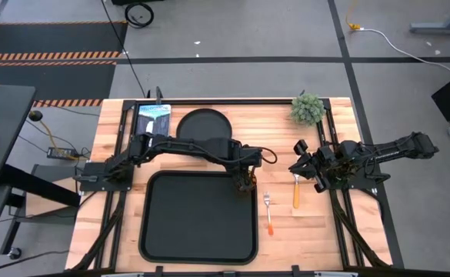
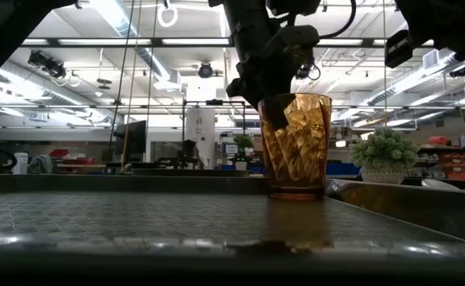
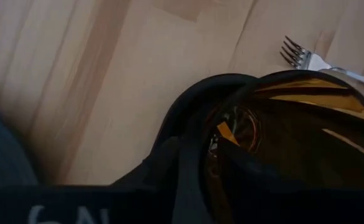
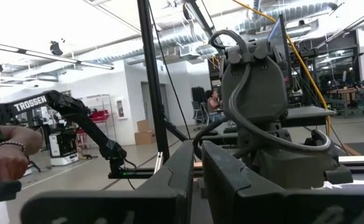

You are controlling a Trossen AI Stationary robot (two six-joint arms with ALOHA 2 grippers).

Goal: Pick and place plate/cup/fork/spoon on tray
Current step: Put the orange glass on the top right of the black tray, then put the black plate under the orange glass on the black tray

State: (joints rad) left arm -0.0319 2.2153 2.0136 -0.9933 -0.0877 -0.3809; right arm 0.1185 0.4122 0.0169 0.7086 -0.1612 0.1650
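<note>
High view: even, bright overhead light on the pale wooden counter [image 1: 201, 115], soft short shadows under the arms, no glare, sharp throughout. Low view: backlit by ceiling strip lights; the small translucent amber-orange cup [image 2: 296, 145] glows, facets catching highlights, while the arm above it is near silhouette. Foreground rim of the large black rectangular tray [image 2: 216, 254] is blurred and dim. Left wrist view: close, soft focus, dark lower half. Right wrist view: near dark fingers blurred, bright room behind, ceiling lights blown out.

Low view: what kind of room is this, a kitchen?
Probably a robotics lab or workshop, not a kitchen: open ceiling pipes, shelves of gear, and another robot arm in the right wrist view.
</note>
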